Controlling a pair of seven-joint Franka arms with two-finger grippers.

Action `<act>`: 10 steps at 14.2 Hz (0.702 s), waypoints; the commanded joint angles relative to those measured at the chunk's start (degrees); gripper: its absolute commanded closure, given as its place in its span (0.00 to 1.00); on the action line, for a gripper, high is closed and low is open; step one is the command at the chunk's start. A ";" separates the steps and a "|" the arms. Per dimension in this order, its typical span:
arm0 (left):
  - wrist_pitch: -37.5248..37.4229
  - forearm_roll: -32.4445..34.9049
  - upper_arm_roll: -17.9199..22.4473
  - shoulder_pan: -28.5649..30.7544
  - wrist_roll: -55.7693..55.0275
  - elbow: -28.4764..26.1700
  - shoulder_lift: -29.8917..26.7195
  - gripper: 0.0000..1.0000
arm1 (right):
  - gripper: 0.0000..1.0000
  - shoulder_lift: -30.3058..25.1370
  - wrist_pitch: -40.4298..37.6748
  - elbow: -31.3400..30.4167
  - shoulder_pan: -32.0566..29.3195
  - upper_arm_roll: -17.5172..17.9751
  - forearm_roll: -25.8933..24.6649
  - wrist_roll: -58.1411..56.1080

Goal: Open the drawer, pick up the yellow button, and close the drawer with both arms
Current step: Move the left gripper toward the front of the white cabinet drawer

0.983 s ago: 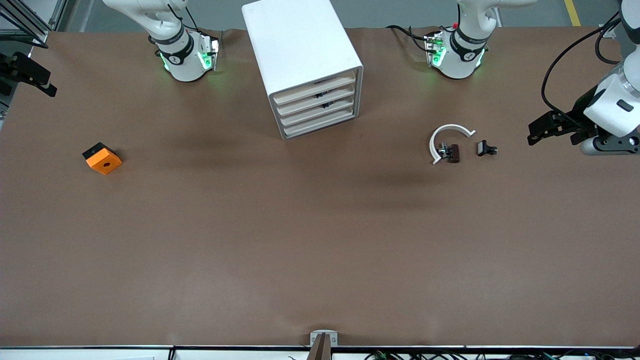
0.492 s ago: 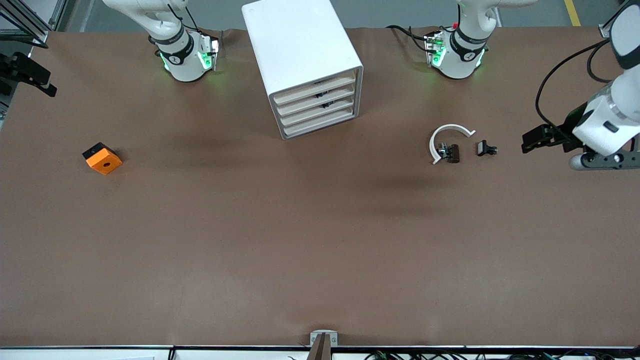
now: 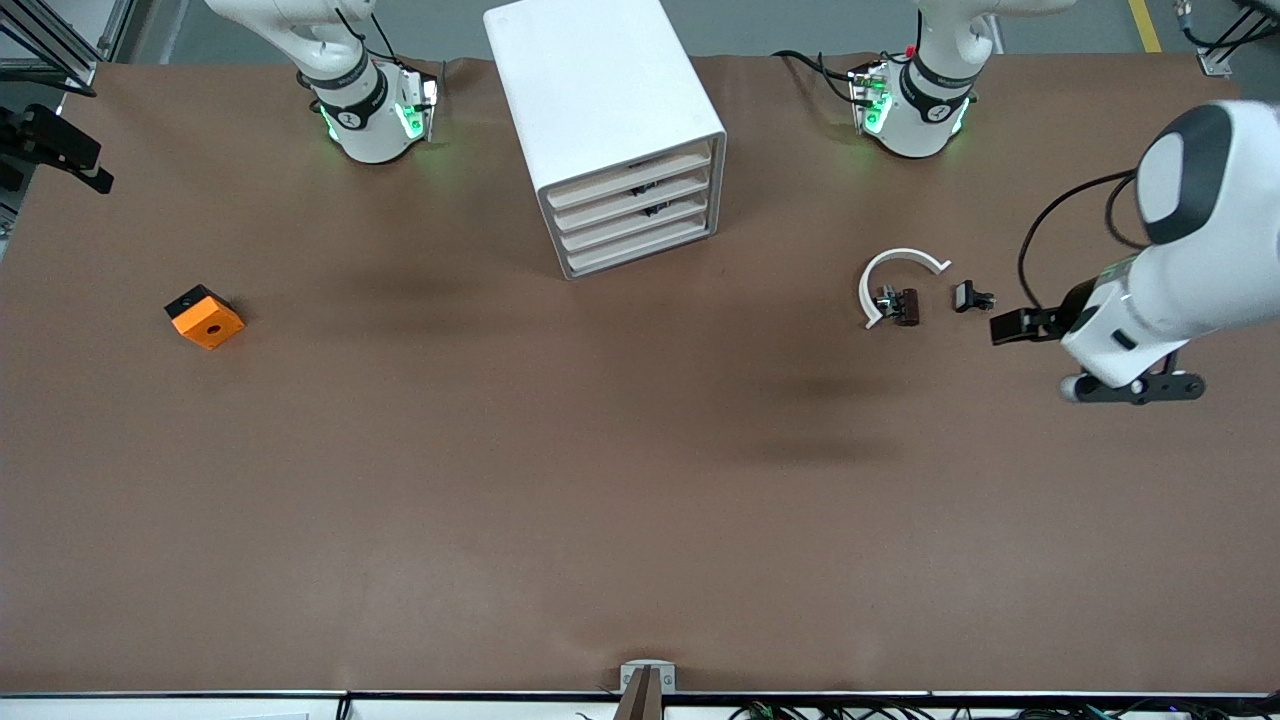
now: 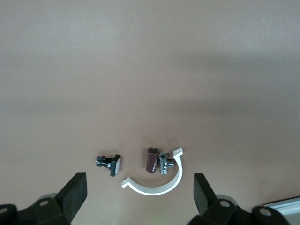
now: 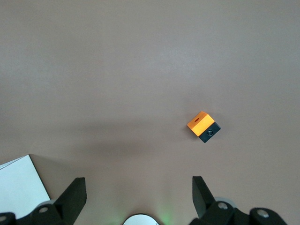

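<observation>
The white drawer cabinet (image 3: 600, 100) stands at the middle of the table between the arms' bases, and its stacked drawers (image 3: 635, 215) are all pushed in. The button is out of view. My left gripper (image 3: 1010, 327) hangs open and holds nothing. It is well above the table at the left arm's end, beside a small black clip part (image 3: 972, 296). In the left wrist view the left gripper (image 4: 139, 194) frames that clip part (image 4: 110, 163) and a white arc (image 4: 157, 185). My right gripper (image 5: 138, 199) is open and empty, high over the right arm's base.
An orange cube (image 3: 205, 317) with a round hole lies toward the right arm's end, and it also shows in the right wrist view (image 5: 203, 125). A brown cylinder with a metal piece (image 3: 900, 303) lies inside the white arc (image 3: 895, 270).
The left arm has swung down and inward from the table's end, bringing its gripper close to the black clip part. The right arm and all objects are unmoved.
</observation>
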 commanded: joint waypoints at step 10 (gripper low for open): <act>-8.31 -8.54 -0.15 -9.04 -28.12 13.73 13.32 0.00 | 0.00 -0.48 0.10 0.18 -0.74 0.49 -0.84 -0.48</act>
